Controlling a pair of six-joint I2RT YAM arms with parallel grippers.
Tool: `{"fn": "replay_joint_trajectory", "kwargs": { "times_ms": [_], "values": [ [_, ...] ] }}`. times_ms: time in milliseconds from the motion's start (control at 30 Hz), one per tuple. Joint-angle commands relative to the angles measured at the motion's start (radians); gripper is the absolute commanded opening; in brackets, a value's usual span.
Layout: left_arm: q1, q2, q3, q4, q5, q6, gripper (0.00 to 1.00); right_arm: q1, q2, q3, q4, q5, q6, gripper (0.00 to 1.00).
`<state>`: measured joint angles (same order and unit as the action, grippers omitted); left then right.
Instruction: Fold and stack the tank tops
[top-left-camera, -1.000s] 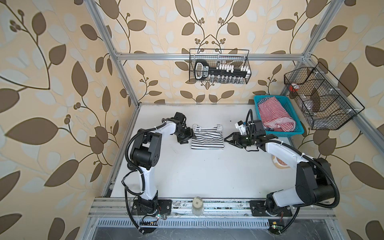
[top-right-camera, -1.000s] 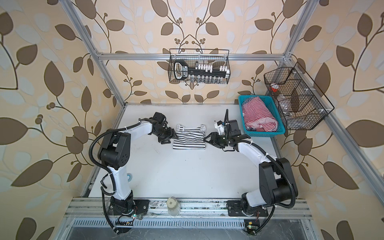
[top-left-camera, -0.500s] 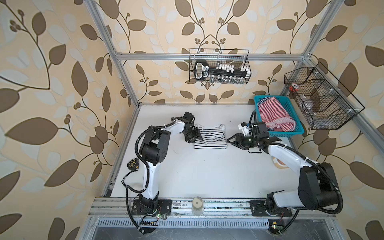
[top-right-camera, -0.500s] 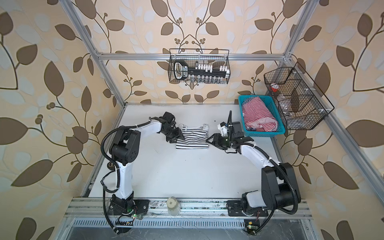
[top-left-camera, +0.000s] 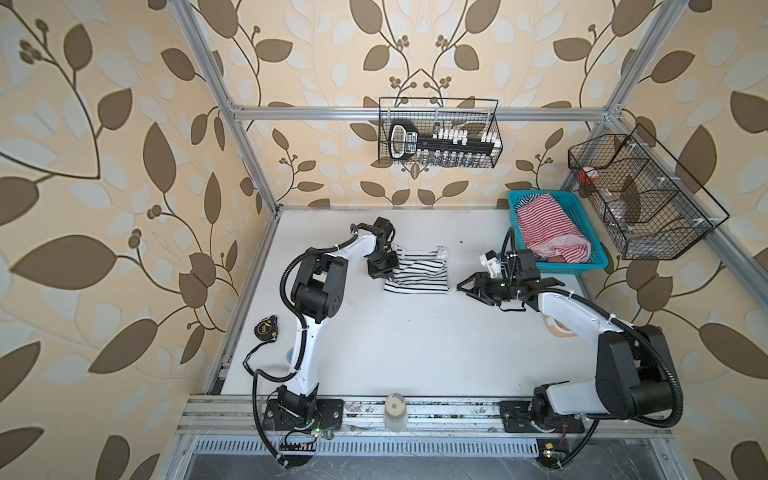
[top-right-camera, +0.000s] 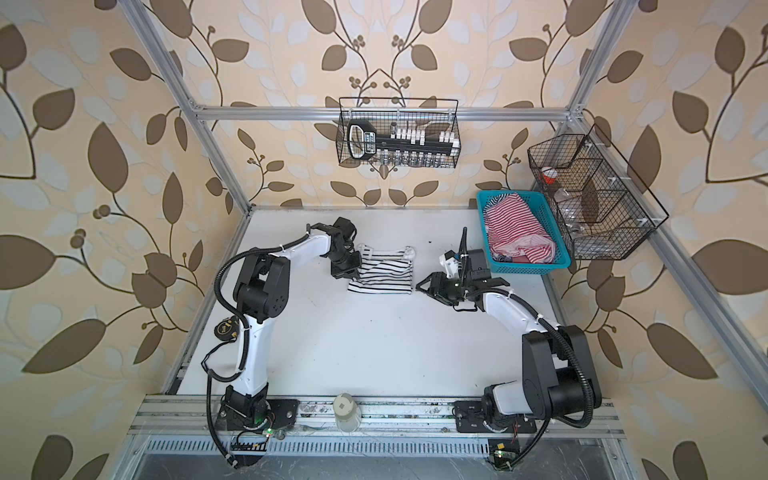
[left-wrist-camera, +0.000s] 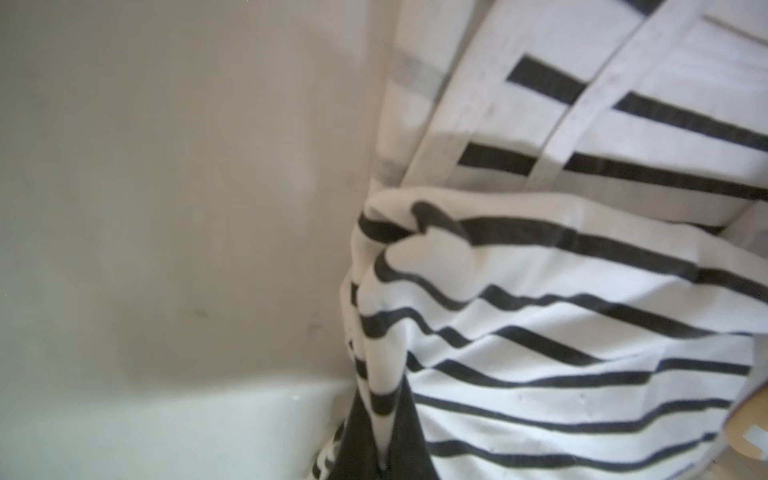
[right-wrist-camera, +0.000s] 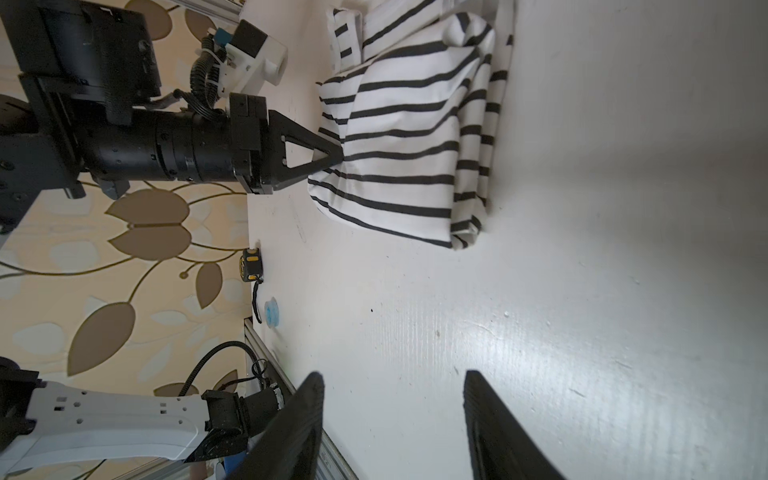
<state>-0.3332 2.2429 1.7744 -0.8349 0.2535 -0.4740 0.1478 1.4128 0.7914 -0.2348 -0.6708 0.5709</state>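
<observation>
Once open, left claw (right-wrist-camera: 338, 160) now pinches black-striped top (right-wrist-camera: 411, 137).

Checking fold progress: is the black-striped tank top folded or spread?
Partly folded: black-striped tank top lies doubled on itself, left pincer pinching its edge.

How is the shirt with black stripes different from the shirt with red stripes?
The black-striped tank top lies partly folded on the white table; the red-striped tank top sits bunched in the blue basket. The left gripper pinches the black-striped one; nothing holds the red-striped one. Both are white with thin stripes.
</observation>
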Motion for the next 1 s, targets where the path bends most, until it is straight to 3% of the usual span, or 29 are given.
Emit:
{"fn": "replay_joint_trajectory", "kwargs": {
  "times_ms": [0,167,467,767,967],
  "values": [
    [0.081,0.057,0.058,-0.167,-0.193,0.078,0.0,-0.004,-0.001,-0.018,0.018,-0.027,-0.024,0.54],
    [0.161,0.096,0.167,-0.229,-0.227,0.147,0.0,-0.005,0.029,-0.011,0.025,-0.043,-0.033,0.55],
    [0.282,0.224,0.471,-0.377,-0.393,0.282,0.0,-0.008,0.095,-0.005,0.052,-0.061,-0.04,0.55],
    [0.414,0.243,0.556,-0.321,-0.429,0.368,0.0,-0.008,0.16,0.008,0.068,-0.058,-0.037,0.54],
    [0.451,0.27,0.589,-0.228,-0.542,0.482,0.0,-0.006,0.187,0.022,0.059,-0.04,-0.028,0.54]
  ]
}}
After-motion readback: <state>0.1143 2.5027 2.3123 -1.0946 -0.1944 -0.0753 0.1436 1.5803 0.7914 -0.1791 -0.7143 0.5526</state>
